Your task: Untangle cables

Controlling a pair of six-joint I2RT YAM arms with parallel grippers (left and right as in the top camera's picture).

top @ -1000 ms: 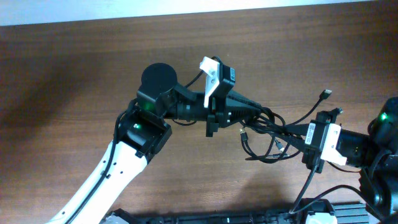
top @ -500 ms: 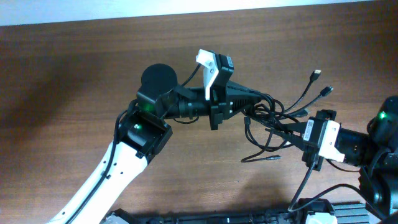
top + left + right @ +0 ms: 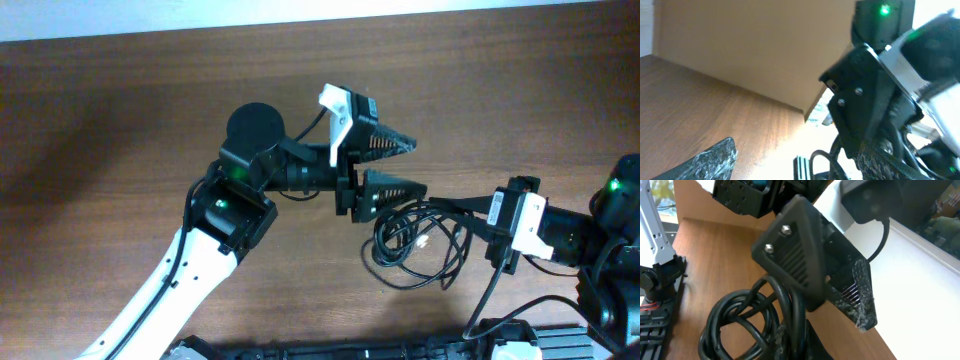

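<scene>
The cables (image 3: 415, 245) hang as a loose black coil above the wooden table (image 3: 120, 110), one white-tipped plug inside the loop. My right gripper (image 3: 447, 209) reaches in from the right and is shut on strands at the coil's upper right. In the right wrist view the cables (image 3: 740, 320) run up between my right gripper (image 3: 798, 336) fingers. My left gripper (image 3: 419, 166) hovers just above and left of the coil, open, with nothing between its fingers (image 3: 393, 187). The left wrist view shows the left gripper (image 3: 795, 167) spread wide, with a cable loop (image 3: 821, 159) beyond it.
The left arm's black wrist is held above mid table, its white link (image 3: 180, 280) running to the front edge. The right arm's body (image 3: 600, 240) fills the right edge. A dark rail (image 3: 330, 352) lies along the front edge.
My left gripper has opened and let go of the cables. The bundle, stretched between both grippers before, has sagged into a loose coil above the table, still held by the right gripper.
</scene>
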